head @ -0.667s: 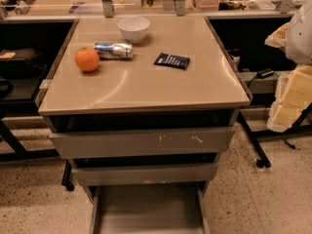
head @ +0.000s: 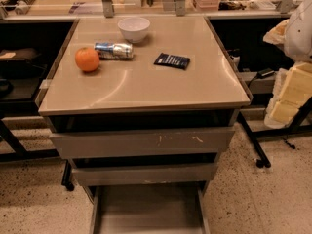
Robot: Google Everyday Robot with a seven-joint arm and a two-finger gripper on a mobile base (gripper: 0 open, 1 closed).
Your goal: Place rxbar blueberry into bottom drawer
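Note:
The rxbar blueberry (head: 171,60), a flat dark navy bar with pale lettering, lies on the tan cabinet top (head: 146,87), right of centre. The bottom drawer (head: 146,211) is pulled out at the lower edge of the view, and its plain grey floor is bare. The two upper drawers (head: 141,143) have scuffed grey fronts and stand slightly out. My gripper (head: 288,94), cream and white, hangs at the far right edge, beside the cabinet and well away from the bar. It holds nothing that I can see.
An orange (head: 87,59), a silver-and-blue can (head: 114,50) lying on its side and a white bowl (head: 133,28) sit on the cabinet top's left and back. Black table frames and legs (head: 253,145) flank the cabinet. A cluttered counter runs behind.

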